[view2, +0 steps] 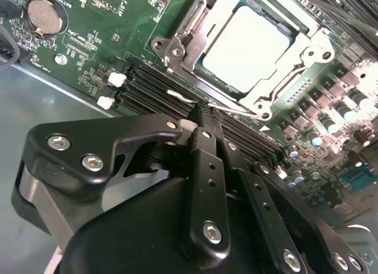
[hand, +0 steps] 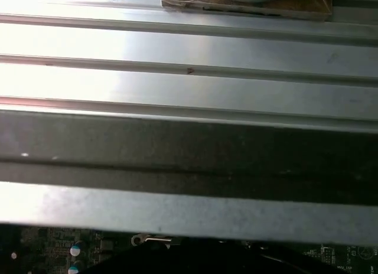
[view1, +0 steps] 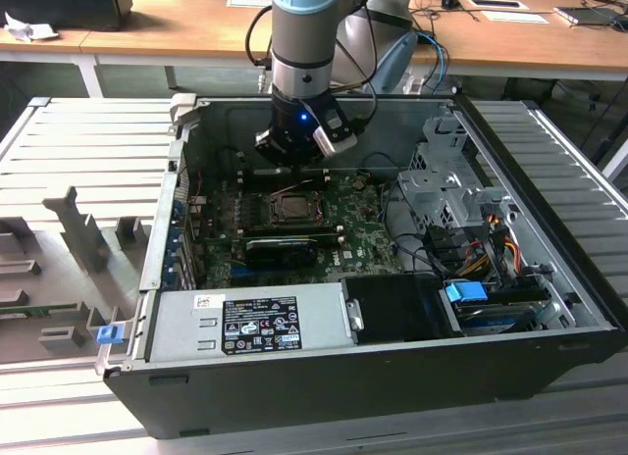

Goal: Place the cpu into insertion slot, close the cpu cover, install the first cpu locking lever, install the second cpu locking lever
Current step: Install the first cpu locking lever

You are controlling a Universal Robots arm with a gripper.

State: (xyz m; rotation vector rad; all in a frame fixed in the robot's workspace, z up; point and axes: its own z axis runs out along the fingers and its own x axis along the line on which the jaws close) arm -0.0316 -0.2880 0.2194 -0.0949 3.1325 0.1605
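Down inside the case (view1: 392,377), the cpu (view2: 245,46) lies flat in the slot (view1: 274,208), with its pale top facing up. The cover (view2: 310,46) looks shut over it, with the cpu showing through its big square window. So the first two steps seem done, and I think a lever step is in hand.

A thin metal lever (view2: 236,108) runs along the near edge of the slot in the second wrist view. The gripper (view2: 201,111) has its tips right at this lever. Its fingers are pressed together with no gap I can see. It may be pinching the lever or just pushing on it; the view is too crowded there to be sure. This step, I think, calls for a steady push so the thin lever does not slip off the tips.

The cpu sits just past the gripper, near but not touching. Around the slot is the green board (view2: 118,32). The case rests on a grey ribbed surface (view1: 88,141).
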